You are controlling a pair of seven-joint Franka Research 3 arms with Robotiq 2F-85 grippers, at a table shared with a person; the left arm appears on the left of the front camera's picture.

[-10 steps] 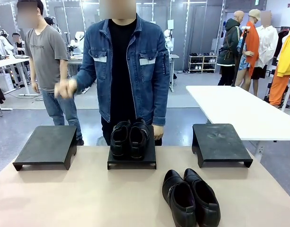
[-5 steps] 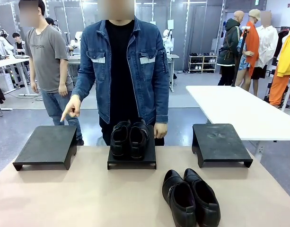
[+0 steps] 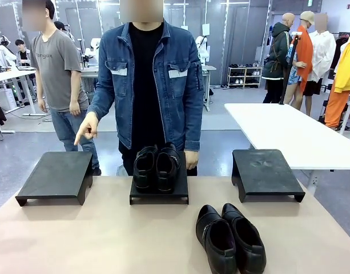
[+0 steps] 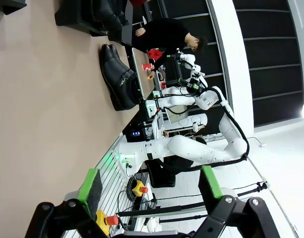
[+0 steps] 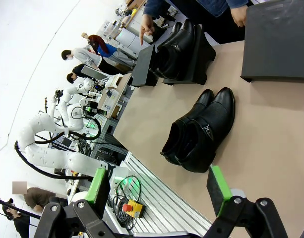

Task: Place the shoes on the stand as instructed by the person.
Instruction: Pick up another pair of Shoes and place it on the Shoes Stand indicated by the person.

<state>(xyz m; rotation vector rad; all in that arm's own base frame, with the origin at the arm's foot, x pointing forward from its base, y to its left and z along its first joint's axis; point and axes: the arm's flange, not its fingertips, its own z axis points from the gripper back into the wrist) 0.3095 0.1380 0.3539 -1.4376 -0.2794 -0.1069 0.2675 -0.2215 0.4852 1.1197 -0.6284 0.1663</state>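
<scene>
Both sets of jaws stand apart and hold nothing: the left gripper [image 4: 149,183] and the right gripper [image 5: 159,179] hang above the near edge of the tan table [image 3: 106,240]. One black pair of shoes [image 3: 230,238] lies on the table, right of the middle, toes away from the robot. A second pair [image 3: 156,165] sits on the middle stand [image 3: 159,195]. Behind it, the person [image 3: 152,85] in a denim jacket points a hand [image 3: 86,129] down at the bare left stand [image 3: 56,176]. The right stand [image 3: 266,171] is bare too.
</scene>
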